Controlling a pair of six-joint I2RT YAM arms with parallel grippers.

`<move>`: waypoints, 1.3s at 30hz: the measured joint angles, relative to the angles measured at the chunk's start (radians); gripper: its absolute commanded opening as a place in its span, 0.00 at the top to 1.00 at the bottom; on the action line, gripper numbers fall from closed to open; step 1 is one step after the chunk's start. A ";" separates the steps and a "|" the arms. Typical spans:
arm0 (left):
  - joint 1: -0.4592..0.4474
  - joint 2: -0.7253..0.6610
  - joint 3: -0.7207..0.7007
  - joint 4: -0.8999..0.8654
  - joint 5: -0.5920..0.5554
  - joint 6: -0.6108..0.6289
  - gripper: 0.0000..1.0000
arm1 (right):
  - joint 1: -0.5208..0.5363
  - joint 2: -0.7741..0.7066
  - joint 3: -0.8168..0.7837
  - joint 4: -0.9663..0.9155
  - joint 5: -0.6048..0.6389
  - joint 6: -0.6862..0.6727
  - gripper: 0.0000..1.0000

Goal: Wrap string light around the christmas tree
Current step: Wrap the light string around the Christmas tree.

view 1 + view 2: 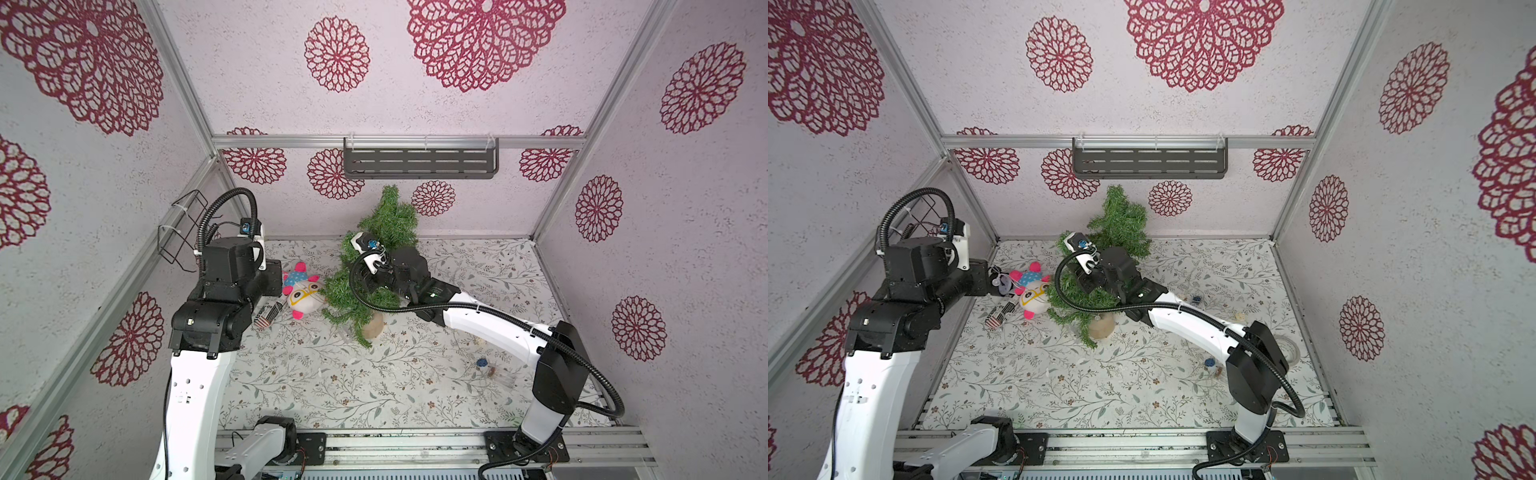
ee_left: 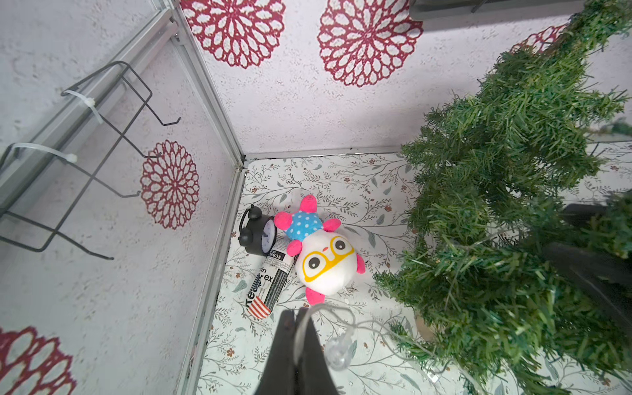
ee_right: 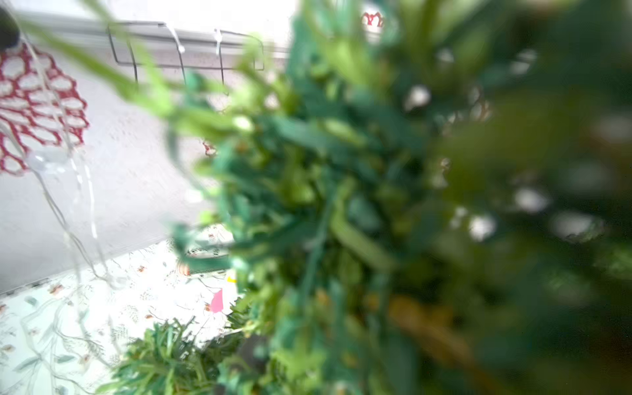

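The green christmas tree (image 1: 386,224) stands on a round wooden base (image 1: 374,326) near the back middle of the table. In the left wrist view my left gripper (image 2: 295,316) is shut on the string light (image 2: 337,352). Its thin pale wire loops out from between the fingers, carries a clear bulb and runs into the tree's (image 2: 506,205) lower branches. My right gripper (image 1: 368,280) is pushed into the tree's left side, its fingers buried in foliage. The right wrist view is filled with blurred branches (image 3: 342,205), with strands of the string light (image 3: 51,160) hanging at one edge.
A plush toy (image 1: 305,297), a newsprint-patterned tube (image 1: 270,316) and a black alarm clock (image 2: 258,232) lie left of the tree. A wire rack (image 1: 183,232) hangs on the left wall and a grey shelf (image 1: 419,160) on the back wall. Small clear items (image 1: 498,372) lie front right.
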 measured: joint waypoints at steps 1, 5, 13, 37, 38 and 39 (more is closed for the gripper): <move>0.004 0.003 -0.002 0.006 0.007 0.003 1.00 | -0.001 -0.004 -0.012 0.011 -0.003 -0.005 0.84; 0.008 0.016 -0.016 0.034 0.050 0.017 1.00 | -0.002 -0.045 -0.060 0.017 -0.043 -0.010 0.98; 0.008 0.014 -0.071 0.109 0.236 0.044 1.00 | -0.039 -0.134 -0.114 -0.066 -0.105 -0.047 1.00; -0.057 0.159 -0.221 0.272 0.363 0.087 1.00 | -0.139 -0.374 -0.343 -0.084 -0.174 -0.031 1.00; -0.059 0.170 -0.207 0.279 0.354 0.098 1.00 | -0.140 -0.376 -0.346 -0.082 -0.183 -0.032 1.00; -0.062 0.184 -0.188 0.287 0.346 0.112 1.00 | -0.142 -0.381 -0.351 -0.081 -0.194 -0.031 1.00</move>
